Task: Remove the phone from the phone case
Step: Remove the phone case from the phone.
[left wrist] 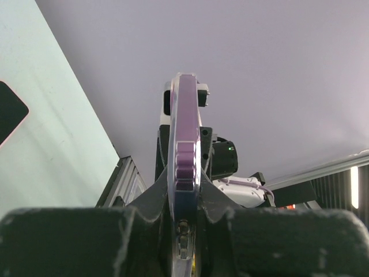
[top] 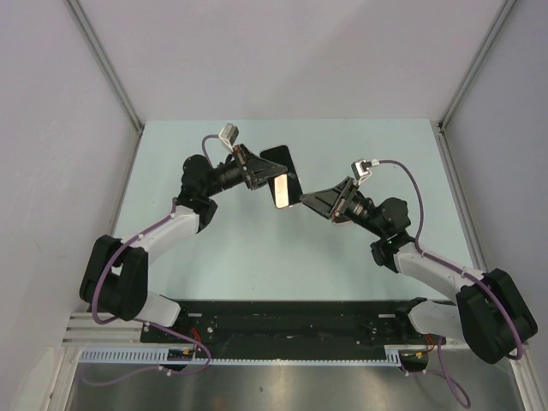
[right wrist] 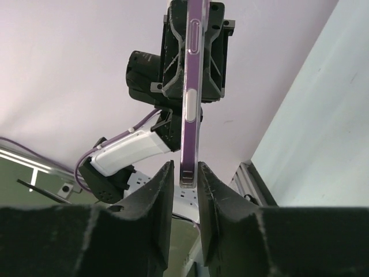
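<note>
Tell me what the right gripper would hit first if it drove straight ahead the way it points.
The phone: its near end sits between the fingers of the right gripper. Straight beyond, the left gripper clamps the far end.

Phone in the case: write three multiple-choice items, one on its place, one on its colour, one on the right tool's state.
1. Where is the phone?
A. flat on the table
B. in the air between both tools
C. on the rail by the arm bases

2. What colour is its edge?
A. green
B. purple
C. orange

3. How is the right tool?
A. wide open, clear of the phone
B. out of view
C. shut on the phone's end

Answers:
1 B, the left tool and the right tool each clamp one end above the table.
2 B, both wrist views show a purple rim.
3 C, the right wrist view shows its fingers pressing the phone's sides.
</note>
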`<action>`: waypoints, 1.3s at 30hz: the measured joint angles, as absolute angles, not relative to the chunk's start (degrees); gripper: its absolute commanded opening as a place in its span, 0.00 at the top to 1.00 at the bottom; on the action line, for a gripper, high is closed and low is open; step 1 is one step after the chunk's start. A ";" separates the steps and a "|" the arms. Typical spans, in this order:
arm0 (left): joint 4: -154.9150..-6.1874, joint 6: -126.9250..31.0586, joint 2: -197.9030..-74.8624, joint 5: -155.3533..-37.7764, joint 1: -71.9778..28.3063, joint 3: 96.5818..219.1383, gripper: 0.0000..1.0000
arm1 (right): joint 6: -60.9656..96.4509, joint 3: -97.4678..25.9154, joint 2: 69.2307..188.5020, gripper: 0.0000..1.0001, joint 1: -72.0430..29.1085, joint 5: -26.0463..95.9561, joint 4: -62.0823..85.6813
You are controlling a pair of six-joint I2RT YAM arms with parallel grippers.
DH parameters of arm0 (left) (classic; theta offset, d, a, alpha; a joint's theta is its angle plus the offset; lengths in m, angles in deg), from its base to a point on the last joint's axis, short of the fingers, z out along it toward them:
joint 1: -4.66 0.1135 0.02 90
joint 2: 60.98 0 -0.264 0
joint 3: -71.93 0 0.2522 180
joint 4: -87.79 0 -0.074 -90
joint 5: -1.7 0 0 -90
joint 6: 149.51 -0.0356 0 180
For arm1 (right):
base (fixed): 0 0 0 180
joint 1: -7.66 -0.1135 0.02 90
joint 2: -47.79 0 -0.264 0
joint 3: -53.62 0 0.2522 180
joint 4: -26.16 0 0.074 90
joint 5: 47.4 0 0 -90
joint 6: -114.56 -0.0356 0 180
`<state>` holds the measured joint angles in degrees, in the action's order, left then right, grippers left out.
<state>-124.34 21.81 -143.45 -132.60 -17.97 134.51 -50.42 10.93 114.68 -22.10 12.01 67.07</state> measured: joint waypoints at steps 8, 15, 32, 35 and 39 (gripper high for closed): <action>-124.64 22.61 -143.50 -132.47 -17.62 134.55 1.00 | -56.65 11.54 121.19 1.00 -21.99 11.50 77.56; -123.31 22.64 -143.85 -131.31 -16.88 134.42 1.00 | -65.33 13.14 128.69 1.00 -22.95 15.13 88.23; -118.41 21.96 -136.22 -125.21 -17.07 134.29 1.00 | -68.70 10.84 130.13 1.00 -26.01 21.65 93.21; -116.75 21.17 -134.69 -123.57 -17.12 134.51 1.00 | -70.18 9.79 130.63 1.00 -26.25 22.59 93.25; -116.16 20.54 -134.03 -122.13 -17.12 135.89 1.00 | -73.13 8.18 131.40 1.00 -26.64 24.57 93.71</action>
